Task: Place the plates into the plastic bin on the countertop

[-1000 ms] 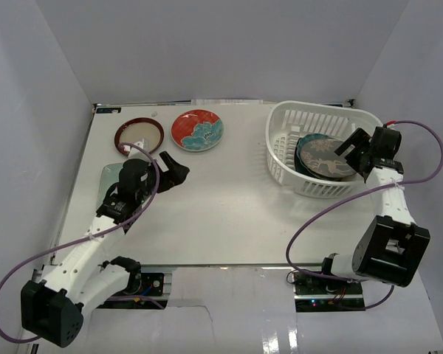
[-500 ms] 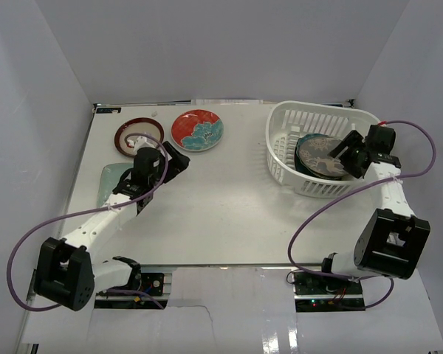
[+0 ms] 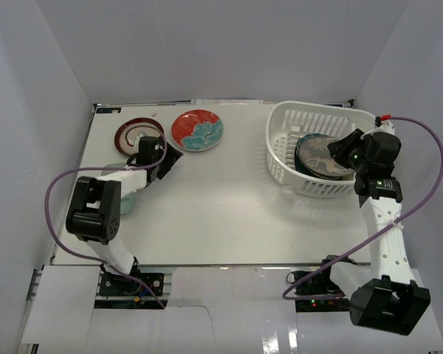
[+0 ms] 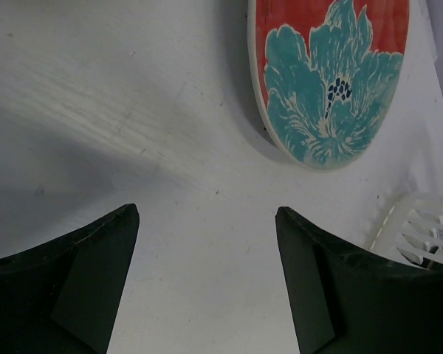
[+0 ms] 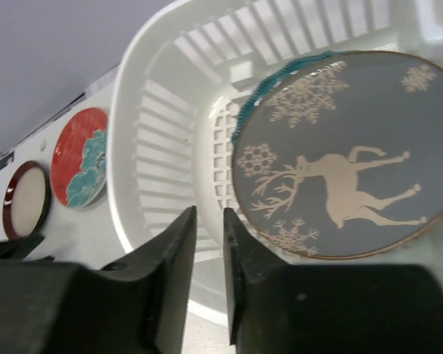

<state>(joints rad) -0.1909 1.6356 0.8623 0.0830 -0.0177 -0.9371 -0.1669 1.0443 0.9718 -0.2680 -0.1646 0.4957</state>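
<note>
The white plastic bin (image 3: 284, 151) stands at the back right of the countertop (image 3: 221, 214). Inside it the grey deer-print plate (image 5: 340, 155) lies on a teal scalloped plate (image 5: 280, 82). My right gripper (image 5: 209, 214) hovers over the bin's near right side, its jaws almost together with nothing between them. The red-teal floral plate (image 4: 332, 74) and the dark-rimmed cream plate (image 3: 139, 134) lie at the back left. My left gripper (image 4: 207, 212) is open and empty just short of the floral plate. A pale-green plate (image 3: 112, 169) is partly hidden under the left arm.
Pale grey walls close in the left, back and right sides. The left arm (image 3: 96, 214) stretches along the left edge, and purple cables loop beside both arms. The bin's corner (image 4: 421, 236) shows at the right of the left wrist view.
The left arm has reached back toward the floral plate, jaws narrowing slightly. The right gripper has drawn back from the deer-print plate and closed with nothing in it.
</note>
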